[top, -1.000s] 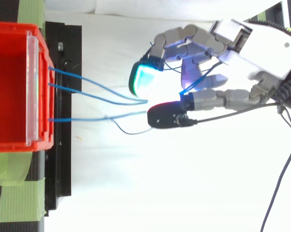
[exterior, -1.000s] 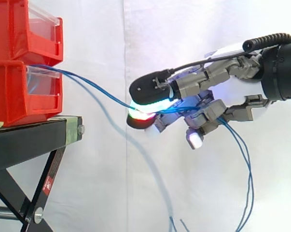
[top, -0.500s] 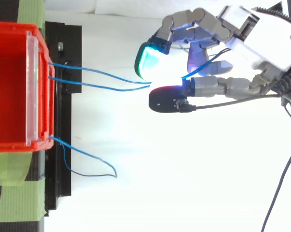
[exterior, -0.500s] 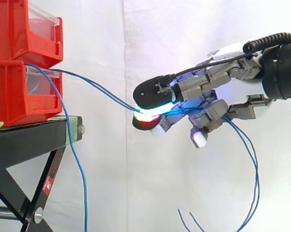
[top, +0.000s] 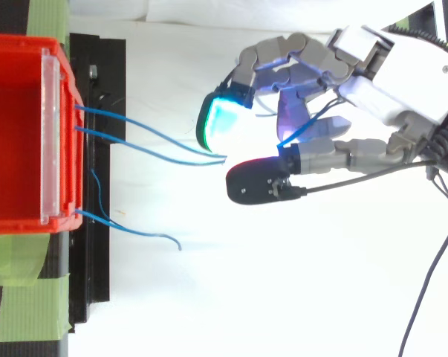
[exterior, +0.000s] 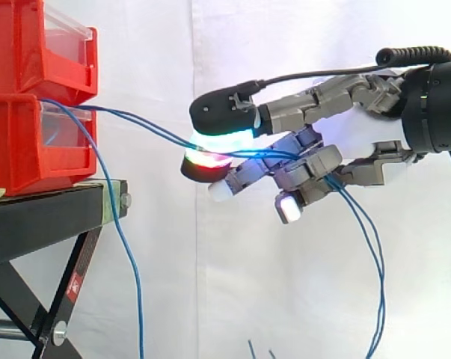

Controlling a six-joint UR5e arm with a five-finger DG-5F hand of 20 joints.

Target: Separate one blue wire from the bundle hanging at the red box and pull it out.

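The hand (exterior: pixel 315 112), pinched onto two blue wires (exterior: pixel 146 127) stretched from the lower red bin (exterior: pixel 31 142) at left while a third blue wire (exterior: pixel 119 224) hangs loose, seems mid-pull, and should next shed one and draw right.

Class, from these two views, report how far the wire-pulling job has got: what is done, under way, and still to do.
Done: a loose blue wire hangs from the red box, apart from the others. Under way: the hand pinches two blue wires stretched from the box. Left: every wire runs into the box, so none is pulled out yet.
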